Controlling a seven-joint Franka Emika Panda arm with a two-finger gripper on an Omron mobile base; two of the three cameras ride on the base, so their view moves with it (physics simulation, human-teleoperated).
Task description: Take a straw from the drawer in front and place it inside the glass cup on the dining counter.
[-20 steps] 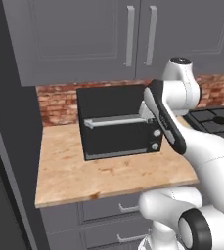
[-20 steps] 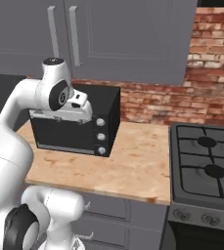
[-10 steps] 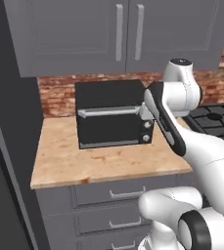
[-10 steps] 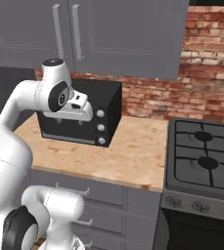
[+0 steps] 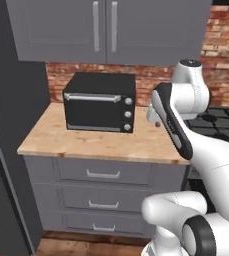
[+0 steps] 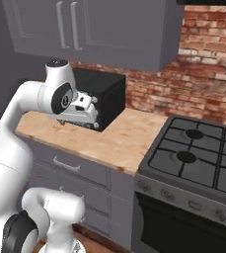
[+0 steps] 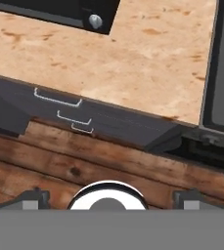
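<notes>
- My gripper hangs in front of and a little higher than the light-wood counter; its two dark fingertips stand wide apart with nothing between them.
- Looking down through the hand view, I see the stack of grey drawers directly beyond the fingers, all shut, their slim silver handles one under another.
- From the left base view I count three drawers under the counter, well below my gripper.
- The black toaster oven sits on the counter near the brick wall, just left of my arm.
- The gas stove adjoins the counter on the right.
- I cannot pick out the straw or glass cup.
</notes>
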